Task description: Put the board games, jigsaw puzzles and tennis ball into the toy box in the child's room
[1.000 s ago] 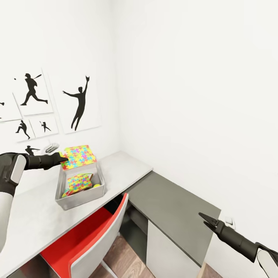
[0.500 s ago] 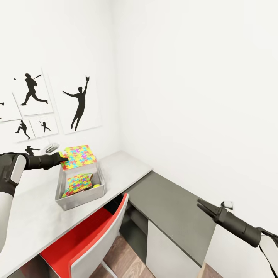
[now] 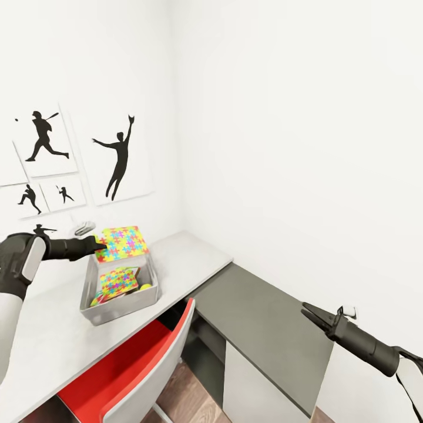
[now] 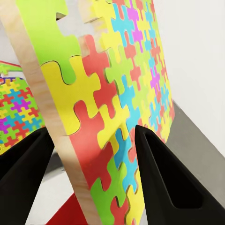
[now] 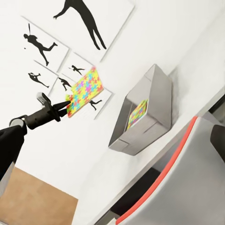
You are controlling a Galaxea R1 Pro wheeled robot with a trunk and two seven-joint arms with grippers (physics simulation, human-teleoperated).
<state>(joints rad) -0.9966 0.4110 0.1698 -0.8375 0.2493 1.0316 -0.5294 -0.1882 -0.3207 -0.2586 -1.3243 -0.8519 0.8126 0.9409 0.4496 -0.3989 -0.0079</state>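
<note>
Since a second ago my right tool [image 3: 311, 312] has risen beside the dark table [image 3: 258, 329]; whether it is spread I cannot tell. My left tool [image 3: 98, 242] pinches a jigsaw puzzle [image 3: 121, 242] over the toy box [image 3: 120, 302] near the table's back edge. Inside lie another puzzle [image 3: 117, 279] and the tennis ball [image 3: 145, 287]; board games remain. No writing is readable.

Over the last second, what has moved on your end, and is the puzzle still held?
The right gripper rose and swung slightly inward over the dark desk. The head camera shifted a little, so the whole scene sits slightly left. The left gripper stays shut on the jigsaw puzzle, held above the toy box. The second puzzle and the tennis ball still lie inside the box.
</note>
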